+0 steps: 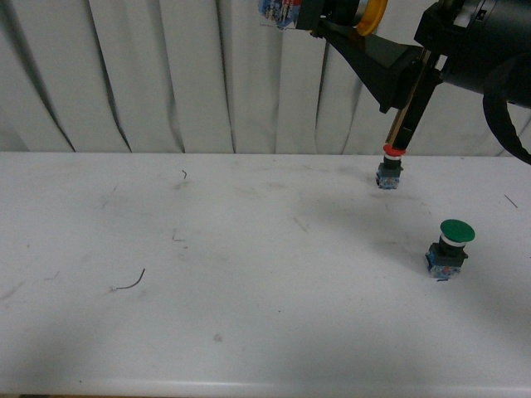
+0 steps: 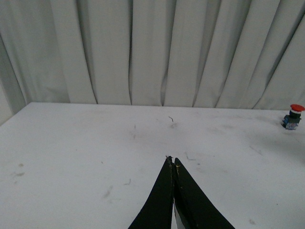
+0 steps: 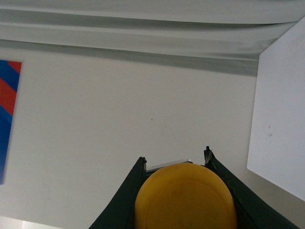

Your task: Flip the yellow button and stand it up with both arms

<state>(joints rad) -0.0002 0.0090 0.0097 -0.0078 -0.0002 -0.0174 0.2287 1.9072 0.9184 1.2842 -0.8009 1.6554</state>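
Observation:
The yellow button (image 3: pixel 186 198) fills the space between my right gripper's (image 3: pixel 175 155) black fingers, its round cap facing the wrist camera. In the front view the right gripper (image 1: pixel 322 23) is high up at the top edge, well above the white table (image 1: pixel 249 249), with the yellow cap's (image 1: pixel 373 16) rim showing. The button's base is partly in view there. My left gripper (image 2: pixel 172 160) is shut and empty, its tips pressed together above the table. It does not show in the front view.
A red-capped button (image 1: pixel 390 170) stands at the table's far right, also in the left wrist view (image 2: pixel 293 116). A green-capped button (image 1: pixel 450 246) stands nearer, to the right. A small wire scrap (image 1: pixel 129 284) lies front left. A white curtain (image 1: pixel 166 75) hangs behind.

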